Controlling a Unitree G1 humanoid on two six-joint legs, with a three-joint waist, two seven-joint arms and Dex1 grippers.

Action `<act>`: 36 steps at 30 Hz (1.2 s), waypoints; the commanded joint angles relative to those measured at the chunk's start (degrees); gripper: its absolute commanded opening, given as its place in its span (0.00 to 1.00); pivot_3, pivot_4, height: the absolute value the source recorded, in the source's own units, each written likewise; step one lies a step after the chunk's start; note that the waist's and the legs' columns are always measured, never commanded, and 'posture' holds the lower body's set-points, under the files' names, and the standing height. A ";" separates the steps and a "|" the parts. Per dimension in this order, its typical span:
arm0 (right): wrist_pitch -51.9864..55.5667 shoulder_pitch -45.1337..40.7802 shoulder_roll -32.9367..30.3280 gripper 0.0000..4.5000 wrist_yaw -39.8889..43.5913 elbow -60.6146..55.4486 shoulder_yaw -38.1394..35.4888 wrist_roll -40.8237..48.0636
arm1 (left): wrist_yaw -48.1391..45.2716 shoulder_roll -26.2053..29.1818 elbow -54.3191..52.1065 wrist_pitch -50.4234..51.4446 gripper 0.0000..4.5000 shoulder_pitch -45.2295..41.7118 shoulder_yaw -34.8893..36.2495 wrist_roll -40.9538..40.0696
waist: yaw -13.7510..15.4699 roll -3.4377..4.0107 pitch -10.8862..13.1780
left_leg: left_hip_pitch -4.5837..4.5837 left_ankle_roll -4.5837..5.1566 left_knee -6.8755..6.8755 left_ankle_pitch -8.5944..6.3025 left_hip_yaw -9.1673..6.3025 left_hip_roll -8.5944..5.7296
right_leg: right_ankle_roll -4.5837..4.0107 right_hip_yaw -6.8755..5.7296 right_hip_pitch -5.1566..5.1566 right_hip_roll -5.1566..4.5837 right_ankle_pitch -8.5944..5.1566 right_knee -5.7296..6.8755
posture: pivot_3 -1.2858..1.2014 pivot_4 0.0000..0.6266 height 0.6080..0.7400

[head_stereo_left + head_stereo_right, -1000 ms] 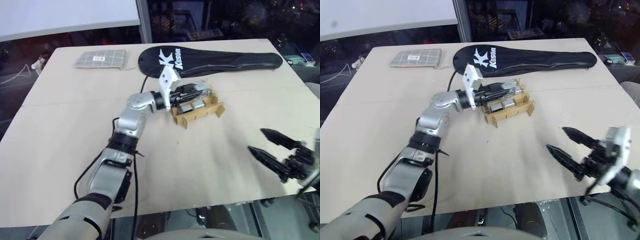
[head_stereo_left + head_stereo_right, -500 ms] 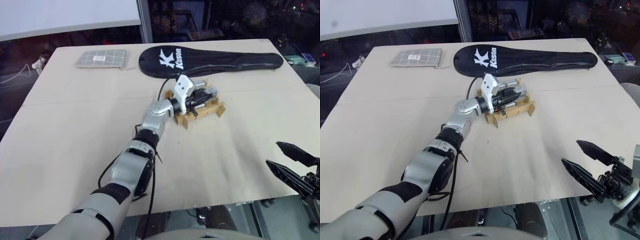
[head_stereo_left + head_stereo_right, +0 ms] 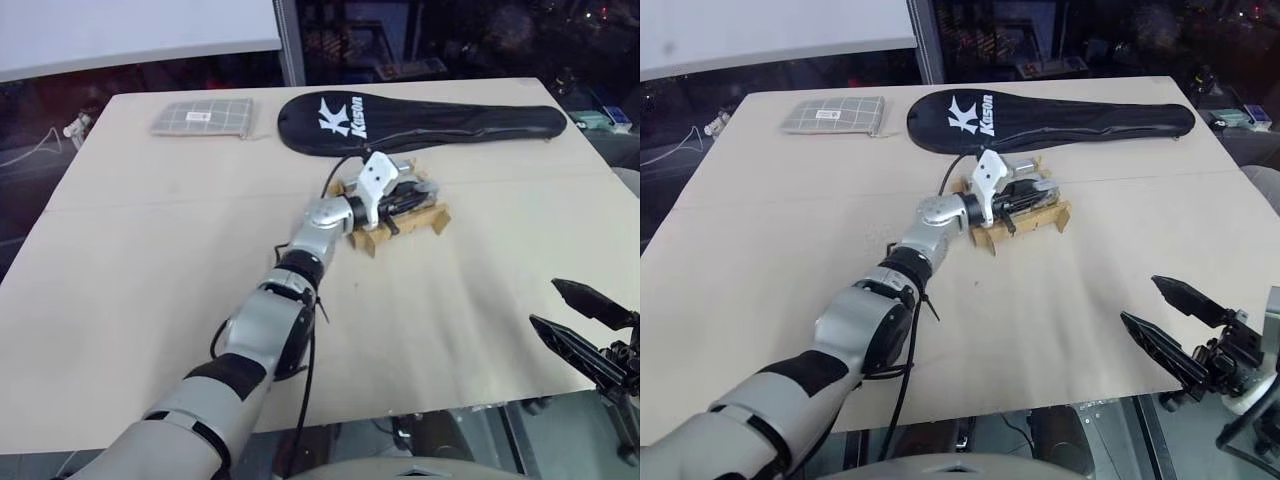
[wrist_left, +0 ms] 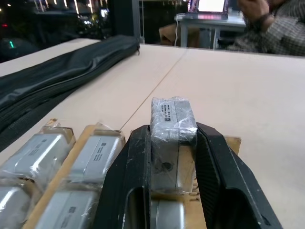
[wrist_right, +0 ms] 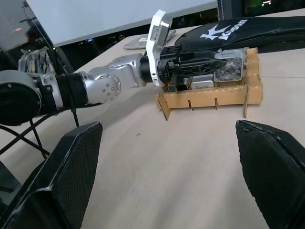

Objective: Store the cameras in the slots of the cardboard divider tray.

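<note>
The cardboard divider tray (image 3: 366, 240) sits mid-table, just in front of a black racket cover. My left gripper (image 3: 413, 190) reaches level over it and is shut on one of the cameras (image 4: 172, 136), a plastic-wrapped silver block pinched between the two black fingers (image 4: 131, 167). The block hangs over the far right end of the tray (image 5: 209, 98). Other wrapped cameras (image 4: 95, 155) lie in the slots beside it. My right gripper (image 3: 572, 318) stands open near the table's front right edge, well apart from the tray, with nothing between its fingers (image 5: 64, 186).
A black racket cover (image 3: 420, 120) lies right behind the tray. A grey checked pouch (image 3: 200, 117) rests at the far left. A person (image 4: 271, 28) sits beyond the table's right side. Bare tabletop stretches between the tray and my right gripper.
My left gripper, still holding the camera, has shifted right and a little lower over the tray, with the elbow swinging in. The right gripper drew back slightly toward the front edge.
</note>
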 commanded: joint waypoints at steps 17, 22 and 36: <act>-1.33 0.70 -0.34 1.00 -1.44 -2.21 0.53 0.98 | -1.64 -0.09 1.73 1.82 0.56 -0.50 3.04 2.17 | -0.16 0.00 -0.03 | 0.08 0.01 0.00 0.00 0.02 0.02 | 0.00 0.01 0.06 0.01 0.00 0.02 | 0.52 0.24 1.00; -1.18 0.76 -0.54 1.00 -1.91 -2.31 0.79 1.30 | -1.07 1.46 1.11 1.35 0.99 -0.95 3.61 2.41 | -0.20 0.00 -0.04 | 0.10 0.01 0.00 0.00 0.02 0.03 | 0.00 0.01 0.08 0.01 0.00 0.03 | 0.52 0.24 1.00; -1.31 -4.53 -3.54 1.00 0.02 2.57 4.44 -0.98 | -15.39 25.97 -59.62 30.39 0.99 22.61 8.22 -11.80 | -2.21 0.18 -0.12 | 0.22 0.00 -0.26 -0.01 0.01 0.28 | -0.02 0.36 -0.01 -0.02 0.01 0.08 | 0.52 0.24 1.00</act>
